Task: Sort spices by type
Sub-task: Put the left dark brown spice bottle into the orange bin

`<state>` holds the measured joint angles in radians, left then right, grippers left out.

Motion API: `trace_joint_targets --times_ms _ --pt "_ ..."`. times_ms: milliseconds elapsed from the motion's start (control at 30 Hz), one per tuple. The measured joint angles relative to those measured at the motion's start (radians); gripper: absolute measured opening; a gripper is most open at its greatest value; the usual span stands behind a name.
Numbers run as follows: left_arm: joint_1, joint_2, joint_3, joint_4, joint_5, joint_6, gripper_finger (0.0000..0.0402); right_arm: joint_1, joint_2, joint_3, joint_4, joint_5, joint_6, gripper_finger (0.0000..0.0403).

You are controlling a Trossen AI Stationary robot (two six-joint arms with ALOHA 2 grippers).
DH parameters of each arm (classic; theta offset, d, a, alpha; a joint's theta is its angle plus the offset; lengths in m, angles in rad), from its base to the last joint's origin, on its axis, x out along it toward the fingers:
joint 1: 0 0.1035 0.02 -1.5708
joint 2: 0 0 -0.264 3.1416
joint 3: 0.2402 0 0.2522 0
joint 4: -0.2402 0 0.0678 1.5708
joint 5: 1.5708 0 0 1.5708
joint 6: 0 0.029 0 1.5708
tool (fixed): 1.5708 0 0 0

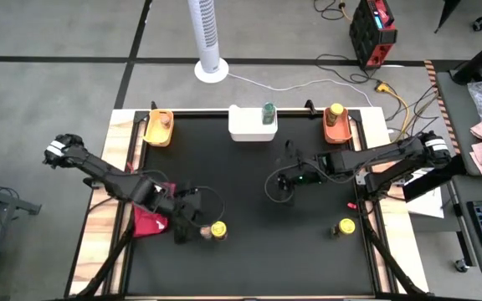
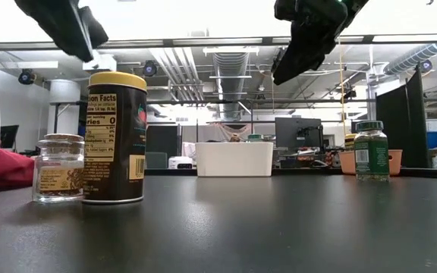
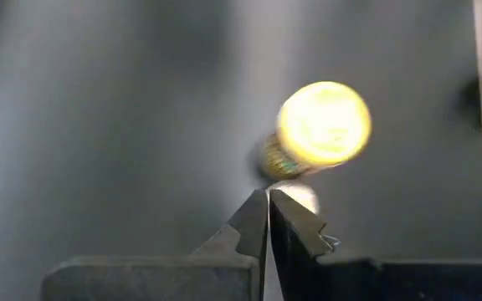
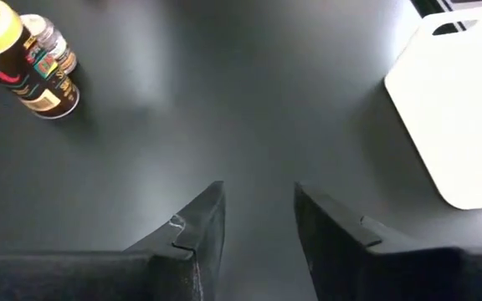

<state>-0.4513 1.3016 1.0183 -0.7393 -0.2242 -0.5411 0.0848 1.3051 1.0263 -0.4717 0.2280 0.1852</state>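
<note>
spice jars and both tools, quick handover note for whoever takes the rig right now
Left tool: shut, empty, above the yellow-lid jar beside the red cloth.
Right tool: open, empty, over mid-table.
Done: one jar in the yellow tray, a green-lid jar in the white tray, a yellow-lid one in the orange tray.
Left: the front-left yellow-lid jar, the small glass jar next to it, the front-right jar, and a green-lid jar by the right arm.

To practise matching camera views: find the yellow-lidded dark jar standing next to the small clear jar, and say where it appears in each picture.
High view: yellow-lidded jar, lower left of centre, near the left gripper.
Low view: left, tall, beside the small clear jar.
Left wrist view: centre right, beyond the shut fingers.
Right wrist view: top left corner.
Shared landmark: the small clear jar beside it.
</note>
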Motion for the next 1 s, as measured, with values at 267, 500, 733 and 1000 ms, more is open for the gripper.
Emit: trace_joint_targets --times_ms 267,500,733,1000 --pt "-0.047 0.010 0.003 0.087 -0.049 -0.036 0.0000 0.039 0.014 -0.012 0.027 0.008 0.051 0.0110" --pt "-0.064 0.008 0.019 0.098 -0.053 -0.045 0.0000 0.107 0.000 0.012 -0.095 0.008 0.179 0.0089" --pt "-0.097 0.011 0.019 0.119 -0.046 -0.045 0.0000 0.183 -0.009 0.139 -0.410 0.017 0.430 0.0066" --pt "-0.095 0.044 0.019 0.119 -0.055 -0.043 0.0000 0.205 -0.009 0.184 -0.482 -0.026 0.615 0.0063"
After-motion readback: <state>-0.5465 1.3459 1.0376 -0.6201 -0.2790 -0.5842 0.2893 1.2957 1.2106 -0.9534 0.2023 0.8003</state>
